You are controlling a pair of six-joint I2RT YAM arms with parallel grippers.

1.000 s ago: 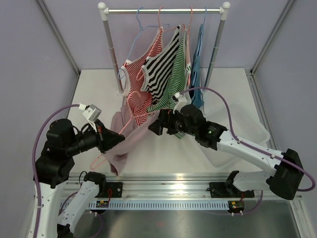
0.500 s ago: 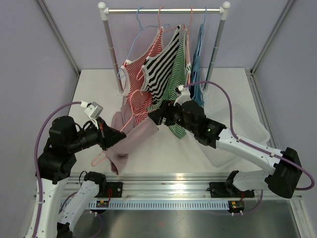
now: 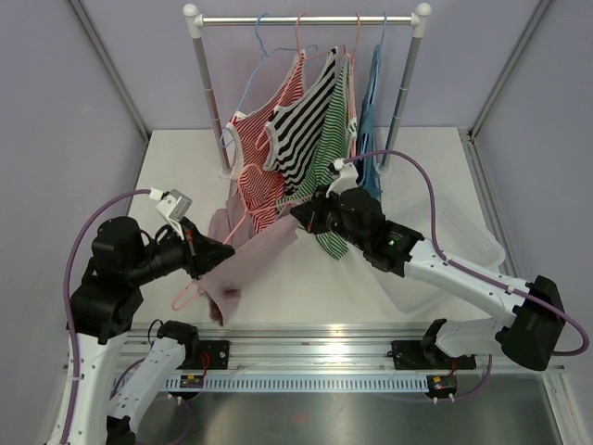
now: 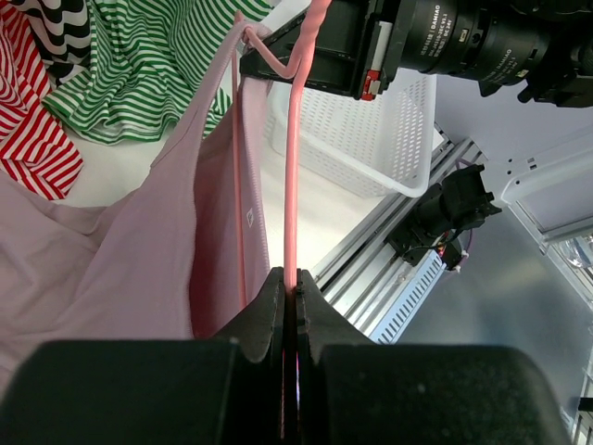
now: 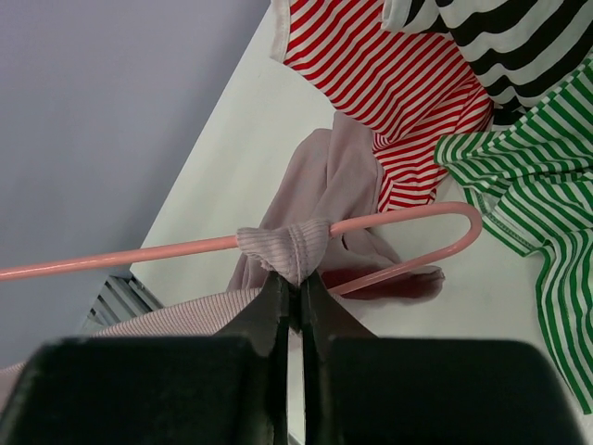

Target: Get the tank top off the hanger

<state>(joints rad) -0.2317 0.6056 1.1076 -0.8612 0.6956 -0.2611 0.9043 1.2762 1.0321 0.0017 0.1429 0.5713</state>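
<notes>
Two grippers, both clamped tight. In the overhead view the left gripper (image 3: 204, 252) sits at the lower left of the frame, and its wrist view shows the jaws squeezed flat on the thin rod of the pink hanger (image 4: 293, 185), which runs straight up the middle of that frame. The right gripper (image 3: 302, 219) is near the centre of the overhead view, and its own camera shows it pinching a strap of the pale pink tank top (image 3: 246, 264) right where the strap loops around the hanger's rod. The fabric is bunched there, touching the rod. The tank top is stretched between the two grippers, left of centre, with its lower part sagging toward the white table (image 3: 185, 167) and its strap on the hanger. Behind, at the top of the frame, the rack (image 3: 306, 19) carries a red striped top (image 3: 264, 162), a black striped top (image 3: 301, 120), a green striped top (image 3: 326, 153) and a blue garment (image 3: 369, 130), all tilted to the left. A white basket (image 3: 468, 236) rests on the table at the right, under the right arm.
</notes>
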